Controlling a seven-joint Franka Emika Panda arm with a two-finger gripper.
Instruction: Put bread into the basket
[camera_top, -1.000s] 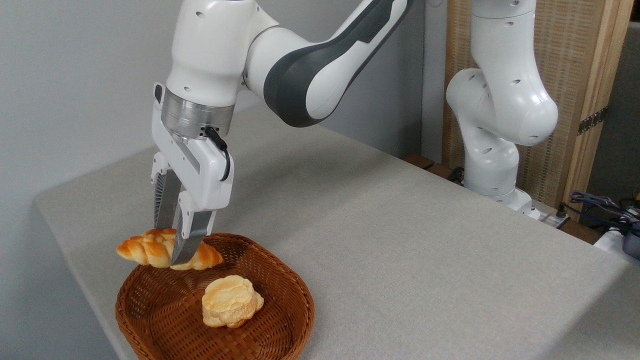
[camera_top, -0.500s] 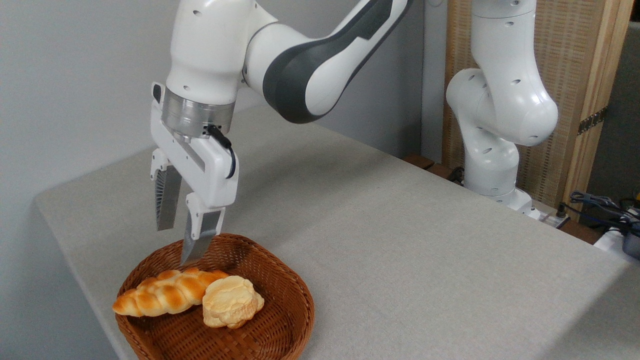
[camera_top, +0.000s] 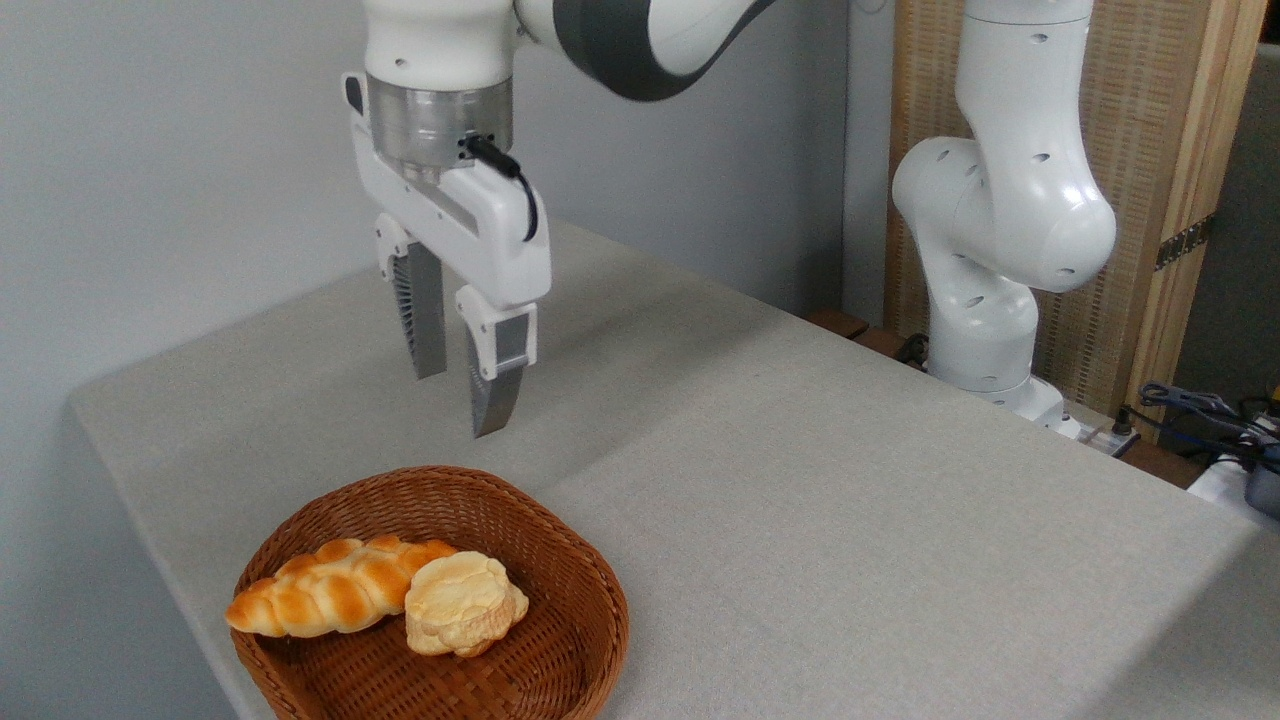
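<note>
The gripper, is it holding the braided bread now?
No, the gripper hangs open and empty above the table, while the bread lies in the basket.

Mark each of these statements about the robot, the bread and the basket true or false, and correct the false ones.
1. The bread lies in the basket. True.
2. The gripper is shut on the bread. False: it is open, empty and well above the basket.
3. A pale bun lies in the basket, touching the bread. True.
4. The bread's left end sits over the basket's left rim. True.
5. The basket stands in the middle of the table. False: it is at the front left corner.
6. The gripper's fingers point sideways. False: they point down.
</note>
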